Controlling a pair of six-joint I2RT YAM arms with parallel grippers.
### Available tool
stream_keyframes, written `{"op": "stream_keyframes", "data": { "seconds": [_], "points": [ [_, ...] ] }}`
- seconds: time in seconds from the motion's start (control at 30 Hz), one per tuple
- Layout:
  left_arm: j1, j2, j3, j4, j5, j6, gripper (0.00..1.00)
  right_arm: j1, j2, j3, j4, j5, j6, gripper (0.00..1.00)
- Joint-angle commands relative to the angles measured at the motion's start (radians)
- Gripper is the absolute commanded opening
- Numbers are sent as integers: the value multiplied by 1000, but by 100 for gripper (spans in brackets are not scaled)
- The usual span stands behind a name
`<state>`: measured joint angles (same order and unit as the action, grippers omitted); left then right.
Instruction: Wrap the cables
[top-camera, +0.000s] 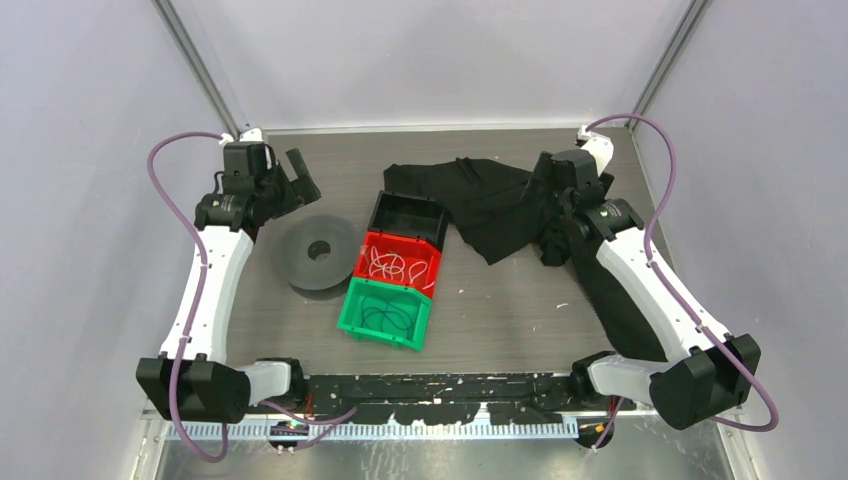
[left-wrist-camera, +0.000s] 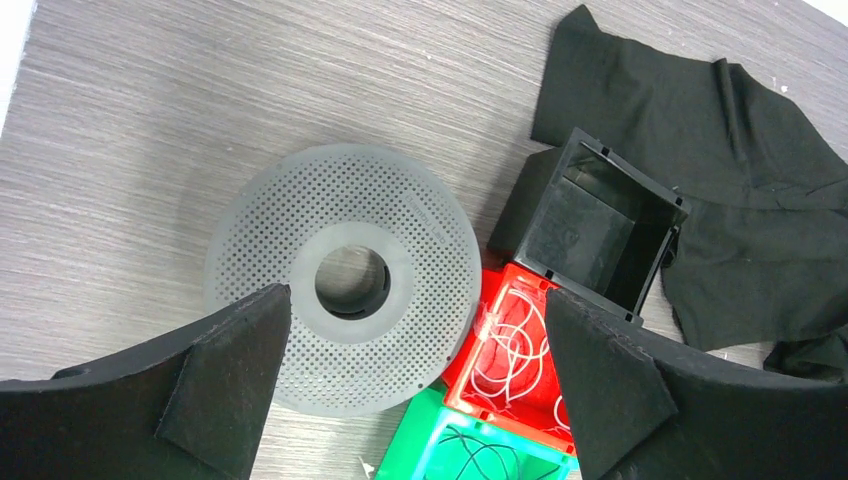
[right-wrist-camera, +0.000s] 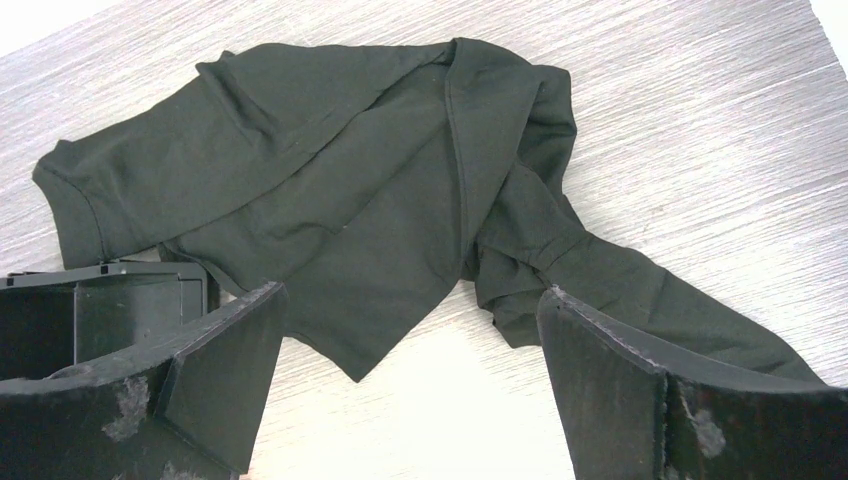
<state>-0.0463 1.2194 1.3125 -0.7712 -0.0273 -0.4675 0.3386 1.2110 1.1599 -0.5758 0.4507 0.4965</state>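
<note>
The thin white cables (top-camera: 395, 265) lie in loose curly loops in a red bin (top-camera: 428, 270) at the table's middle. They also show in the left wrist view (left-wrist-camera: 515, 345). A grey perforated spool (top-camera: 318, 252) lies flat to the left of the bins and shows in the left wrist view (left-wrist-camera: 345, 275). My left gripper (top-camera: 303, 176) is open and empty, held above and behind the spool (left-wrist-camera: 415, 300). My right gripper (top-camera: 553, 240) is open and empty above a black cloth (right-wrist-camera: 350, 170), with bare table between its fingers (right-wrist-camera: 410, 295).
A green bin (top-camera: 385, 313) holding thin dark cable loops (left-wrist-camera: 480, 450) sits in front of the red bin. A black bin (top-camera: 410, 215) sits behind it. The black cloth (top-camera: 490, 200) spreads from the black bin toward the right arm.
</note>
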Motion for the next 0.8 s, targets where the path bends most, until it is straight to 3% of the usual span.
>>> {"op": "stream_keyframes", "data": {
  "seconds": [0.0, 0.4, 0.67, 0.77],
  "points": [
    [2, -17, 29, -7, -44, -7, 100, 3, 1, 25, 17, 1, 10, 100],
    [3, 3, 28, -51, 12, 11, 100, 3, -3, 13, 29, -20, 5, 100],
    [2, -71, -48, -69, -16, -2, 100, 4, -16, -6, 56, -84, 11, 100],
    [4, -86, -66, -120, 52, -44, 100, 10, -20, -17, 73, -123, 14, 100]
  ]
}}
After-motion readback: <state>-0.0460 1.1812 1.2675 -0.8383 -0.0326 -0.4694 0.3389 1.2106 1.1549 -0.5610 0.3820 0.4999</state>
